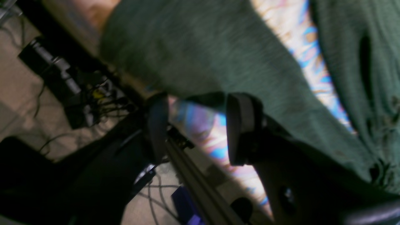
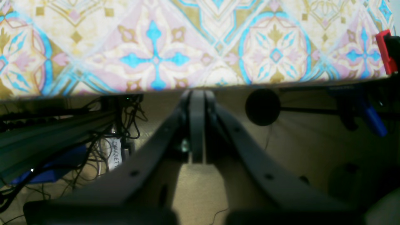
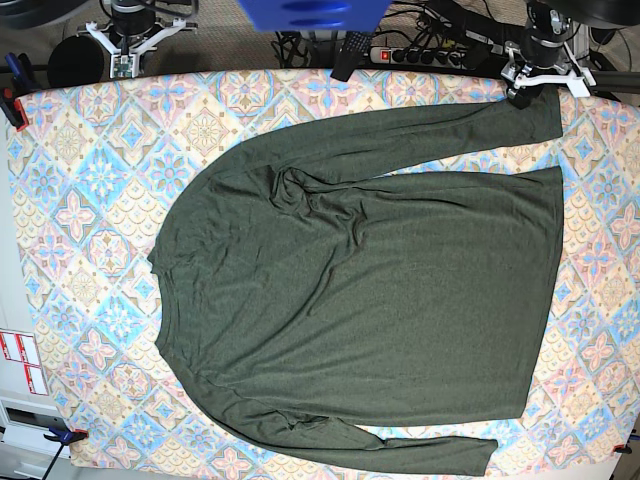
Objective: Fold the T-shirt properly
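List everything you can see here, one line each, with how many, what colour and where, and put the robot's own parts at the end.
T-shirt: one, dark olive green, long-sleeved, spread flat across the middle of the table, neck toward the base view's left.
Tablecloth: one, patterned in blue, pink and cream, covering the table.
Power strip: one, black, on the floor beyond the table's far edge, among cables.
Clamps: several, red, at the table edge.
Left gripper: one, black, fingers open at the table's edge by a sleeve's cuff.
Right gripper: one, dark grey, fingers shut, holding nothing, at the table's edge away from the shirt.
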